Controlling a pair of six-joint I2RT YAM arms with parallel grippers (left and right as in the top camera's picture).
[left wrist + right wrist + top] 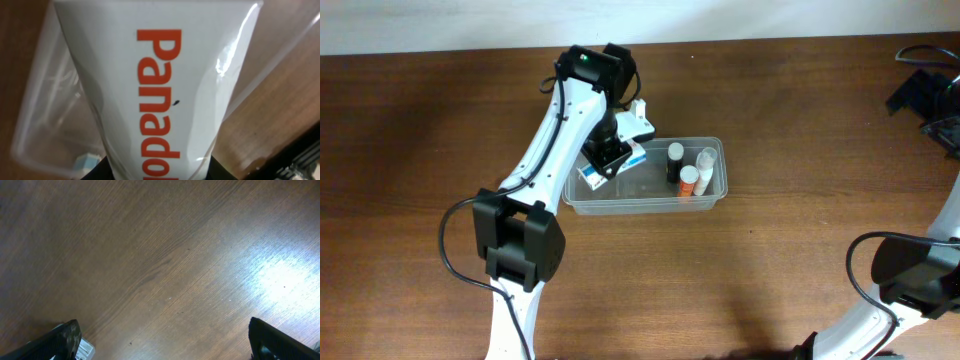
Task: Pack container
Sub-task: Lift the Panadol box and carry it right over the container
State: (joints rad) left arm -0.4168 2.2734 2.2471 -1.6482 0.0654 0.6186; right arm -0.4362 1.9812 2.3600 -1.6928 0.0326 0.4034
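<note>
**INSPECTION: LEFT GRIPPER CLAMPED ON BOX AT CONTAINER; RIGHT GRIPPER IDLE**

A brown wooden table [410,150] is seen across the whole overhead view. The left arm [545,140] is extended from the near edge towards the table's middle. The right arm [910,270] is kept at the far right side, well apart from the work.

The container [650,207], a clear rectangular tub, is found on the table near the centre, its long side running left to right. Its translucent wall is also seen in the left wrist view, behind and to the left of the held item.

A white box [160,90] printed with orange lettering is held over the left end of the container. Whether it touches the container's floor cannot be told.

The left gripper [611,157] is clamped on the white box, with the jaws pressed against its sides.

The right gripper [162,330] is seen above bare wood, its jaws spread wide with nothing between them.

Three small bottles [688,170] are noted close together in the right end of the container: one dark, one with an orange section, one pale.
</note>
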